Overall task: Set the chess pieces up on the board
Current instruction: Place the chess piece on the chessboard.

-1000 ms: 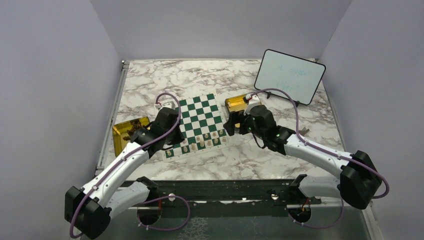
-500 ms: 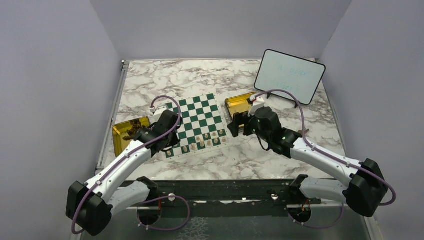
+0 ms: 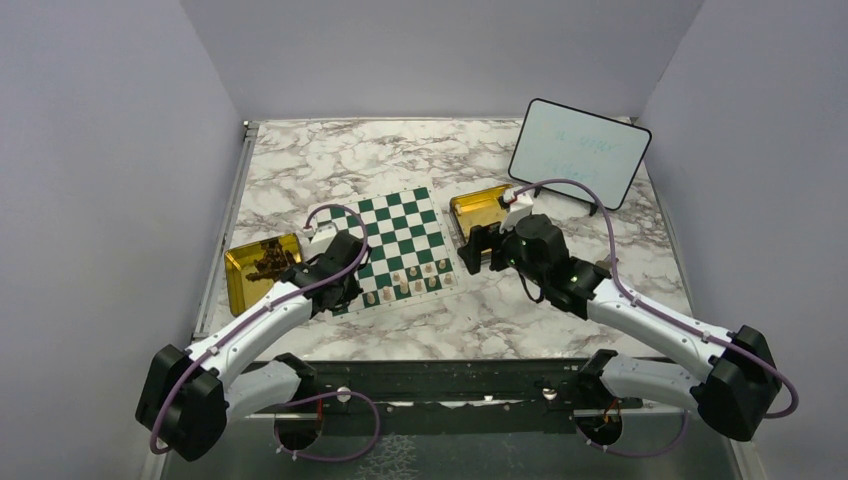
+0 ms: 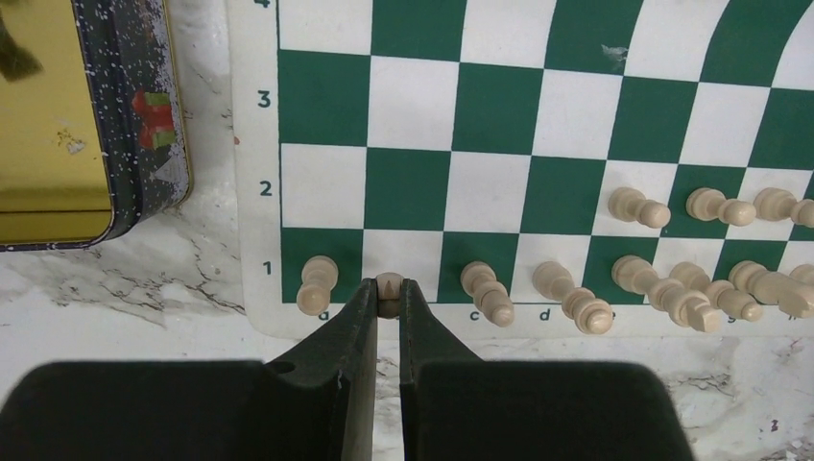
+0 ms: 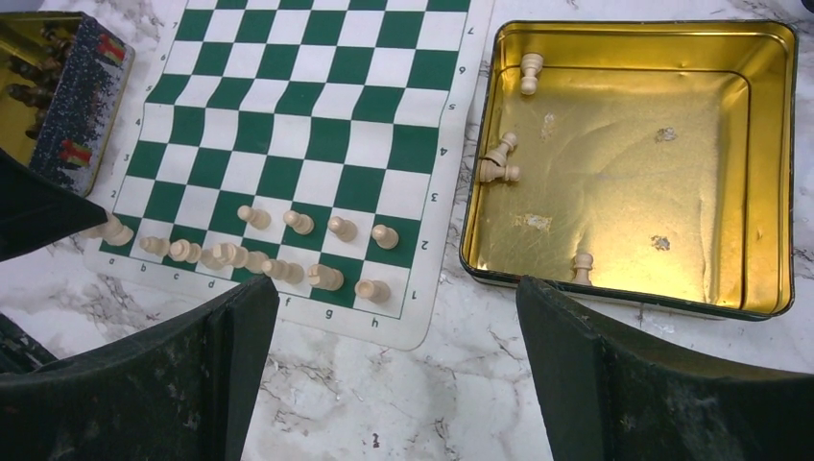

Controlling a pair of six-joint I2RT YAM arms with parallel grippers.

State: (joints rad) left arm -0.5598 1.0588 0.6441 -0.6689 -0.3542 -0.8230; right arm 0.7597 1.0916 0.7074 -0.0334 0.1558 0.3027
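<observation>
The green-and-white board (image 3: 395,225) lies mid-table and also shows in the left wrist view (image 4: 499,125) and the right wrist view (image 5: 317,96). Several cream chess pieces (image 4: 638,206) stand on its near two rows, toward the right side. My left gripper (image 4: 388,288) is shut on a cream piece (image 4: 389,284) over square b1, between a piece on a1 (image 4: 315,283) and one on c1 (image 4: 485,291). In the top view the left gripper (image 3: 345,292) is at the board's near left corner. My right gripper (image 5: 394,355) is open and empty above the marble, near the board's near right corner.
A gold tin (image 5: 768,144) right of the board holds several cream pieces (image 5: 499,158). Another gold tin (image 3: 240,275) left of the board holds dark pieces; its patterned wall (image 4: 144,115) is close to the board's left edge. A framed whiteboard (image 3: 580,152) stands at the back right.
My left gripper has moved back toward the board's near left corner. My right gripper has drawn slightly right, away from the board.
</observation>
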